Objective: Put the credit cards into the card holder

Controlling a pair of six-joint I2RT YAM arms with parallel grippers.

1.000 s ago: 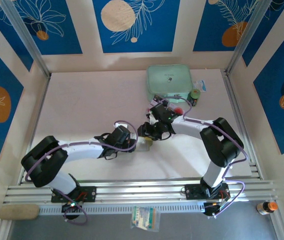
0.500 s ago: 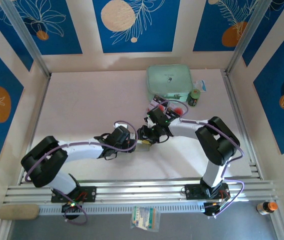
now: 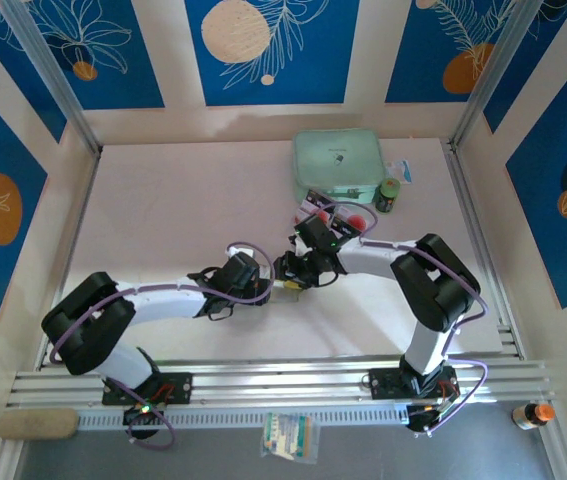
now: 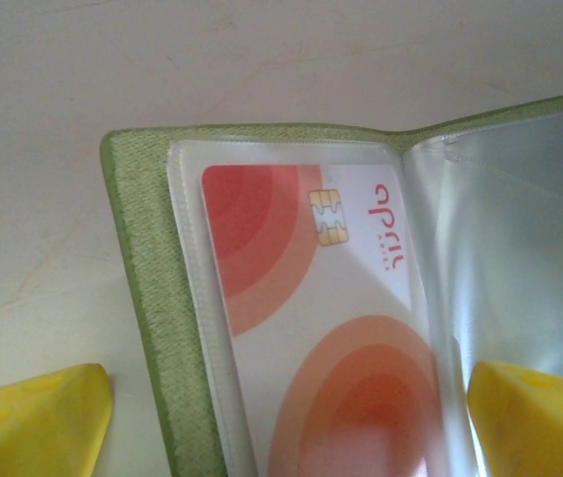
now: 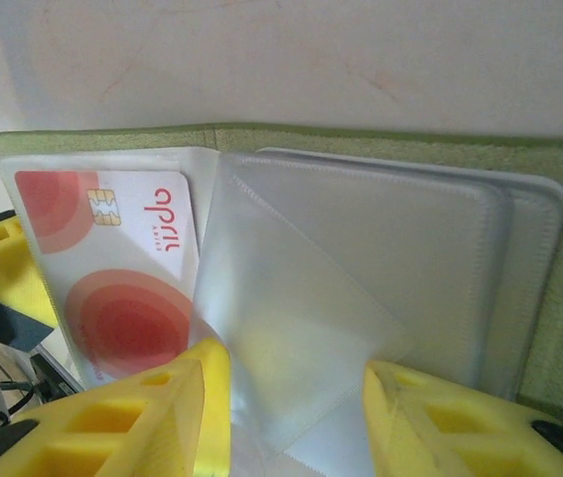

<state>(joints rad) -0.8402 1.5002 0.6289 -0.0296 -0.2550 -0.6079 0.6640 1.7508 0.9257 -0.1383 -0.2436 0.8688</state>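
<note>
Card holder [image 4: 142, 298], olive, open on worktop [image 4: 261, 60]; one credit card [image 4: 301, 328], red circles, sleeved inside. Left gripper [image 4: 286, 422] wide, straddling card. Right gripper [image 5: 286, 417] half-open around clear sleeve [image 5: 291, 318].

I see the pale table [image 3: 183, 200] carrying a mint-green case [image 3: 338, 165] at its far edge, a small green-capped bottle [image 3: 389, 195] just beside that, and a few dark cards [image 3: 316, 207] at the case's near edge. The olive card holder [image 4: 137, 248] lies open on it, near the middle.

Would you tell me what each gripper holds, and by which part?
Left gripper: nothing, jaws open. Right gripper: jaws flank a clear sleeve of the card holder; a grip cannot be told.
</note>
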